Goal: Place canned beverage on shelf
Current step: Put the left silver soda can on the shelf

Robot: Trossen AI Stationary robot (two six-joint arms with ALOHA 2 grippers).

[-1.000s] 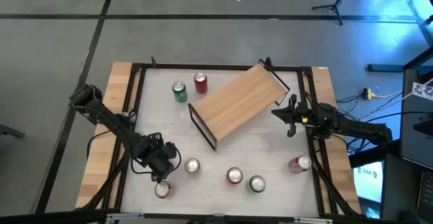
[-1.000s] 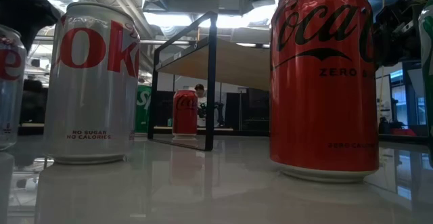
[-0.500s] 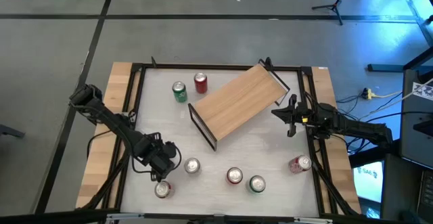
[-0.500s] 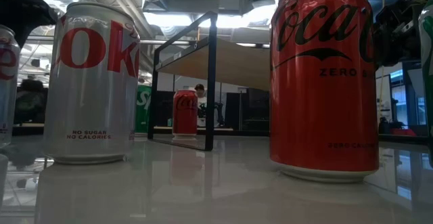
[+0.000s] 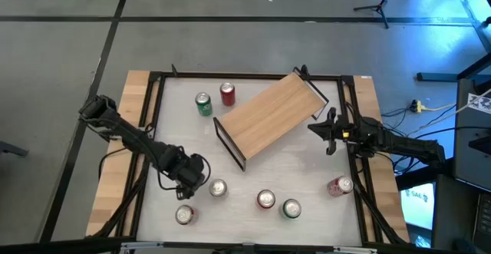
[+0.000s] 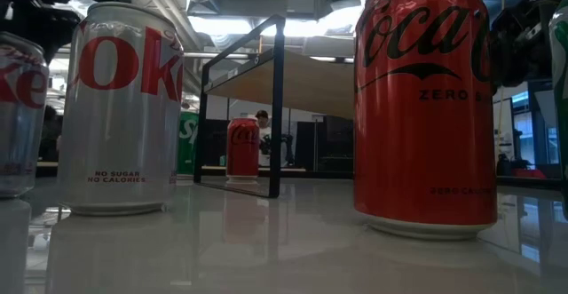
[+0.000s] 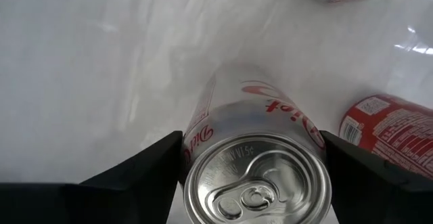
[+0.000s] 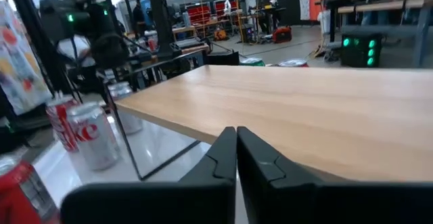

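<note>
The left gripper (image 7: pixel 254 160) grips a rigid, smooth-walled Diet Coke can (image 7: pixel 257 149) between its fingers; clamp mid-wall, moderately, since thin aluminium probably dents.

White tabletop (image 5: pixel 291 162), grey floor (image 5: pixel 230 39), cables (image 5: pixel 418 108), stand (image 5: pixel 376 4)

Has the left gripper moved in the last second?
Yes. In the high view the left gripper has turned a little at the silver can at the table's front left; the shelf sits unchanged.
</note>
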